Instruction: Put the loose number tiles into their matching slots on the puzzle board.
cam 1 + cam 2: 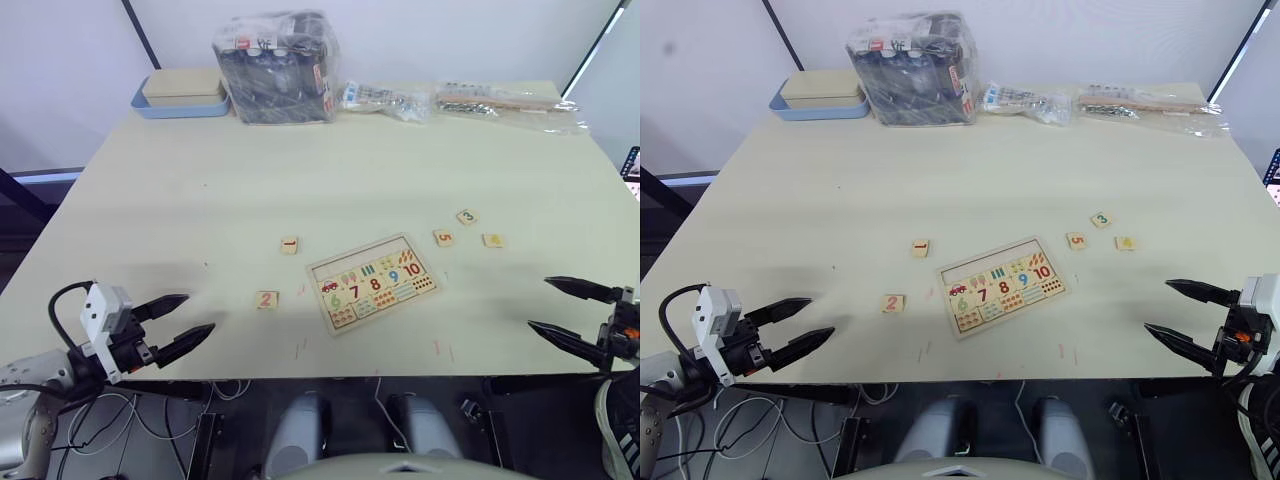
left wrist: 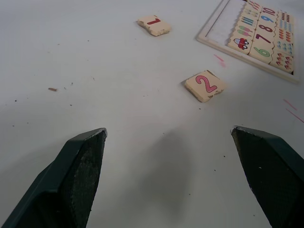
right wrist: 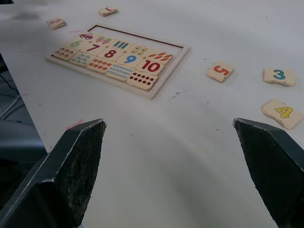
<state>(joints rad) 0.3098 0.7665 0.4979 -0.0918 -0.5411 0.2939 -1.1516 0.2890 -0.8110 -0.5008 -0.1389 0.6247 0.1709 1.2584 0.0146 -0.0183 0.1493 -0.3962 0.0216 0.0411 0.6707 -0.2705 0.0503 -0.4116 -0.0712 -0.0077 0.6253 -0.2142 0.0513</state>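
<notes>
Five loose tiles lie flat on the desk (image 1: 200, 190): 1 tile (image 1: 289, 245) and 2 tile (image 1: 267, 299) left of the puzzle board (image 1: 372, 282), 5 tile (image 1: 444, 238), 3 tile (image 1: 467, 216) and 4 tile (image 1: 493, 240) to its right, top-row slots (image 1: 357, 262) empty. They look light, stiff, thin and apt to slide, so pinch across opposite edges. Left tool (image 1: 180, 325) and right tool (image 1: 565, 308) both spread, holding nothing; blue tray (image 1: 180, 105) and bagged goods (image 1: 275, 68) sit far back, nothing blocks.

We cannot read the contents of the wrapped dark package (image 1: 276, 68) through its glare. The puzzle board (image 2: 251, 35) is cut off at the left wrist view's edge. Items inside the clear bags (image 1: 505, 104) are too small to identify.
</notes>
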